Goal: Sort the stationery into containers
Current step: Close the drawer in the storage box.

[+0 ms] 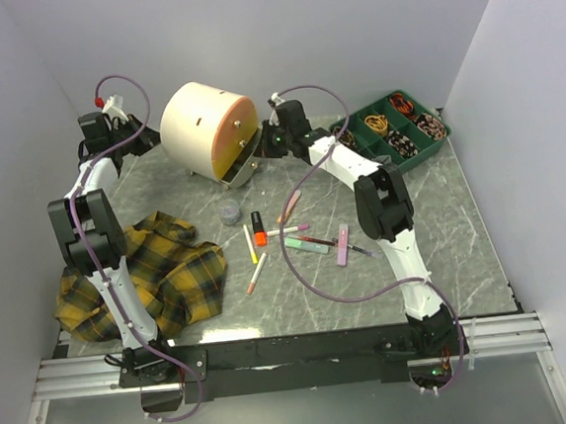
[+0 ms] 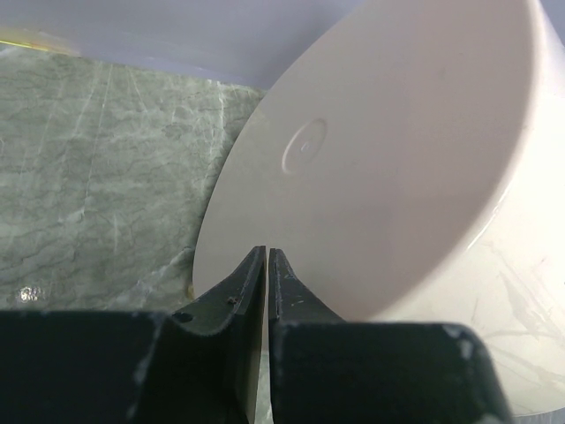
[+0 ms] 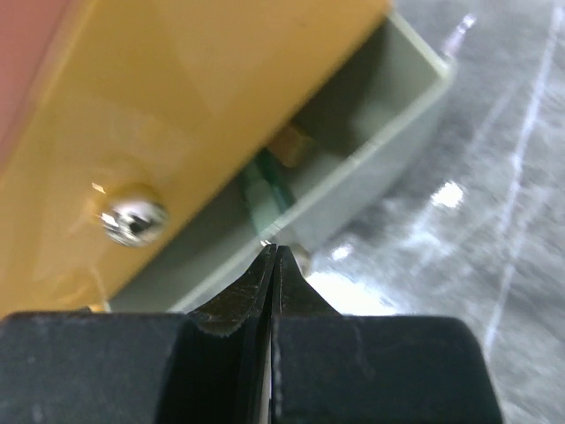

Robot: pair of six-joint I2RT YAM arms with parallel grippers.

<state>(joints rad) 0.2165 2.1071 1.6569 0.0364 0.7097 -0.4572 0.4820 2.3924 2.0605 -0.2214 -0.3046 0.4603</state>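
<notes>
Both my hands shut: left hand point(image 2: 267, 253) at flat back of cream drum-shaped chest point(image 2: 380, 159), right hand point(image 3: 274, 250) at open grey drawer point(image 3: 393, 110) rim, upper centre of frame.

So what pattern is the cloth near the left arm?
The cloth is yellow-and-black plaid; top external view.

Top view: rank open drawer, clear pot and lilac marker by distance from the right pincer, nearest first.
1. The open drawer, just beside the right pincer, at the far side of the table.
2. The clear pot, mid-table, left of the pincer.
3. The lilac marker, farthest, toward the near right.
</notes>
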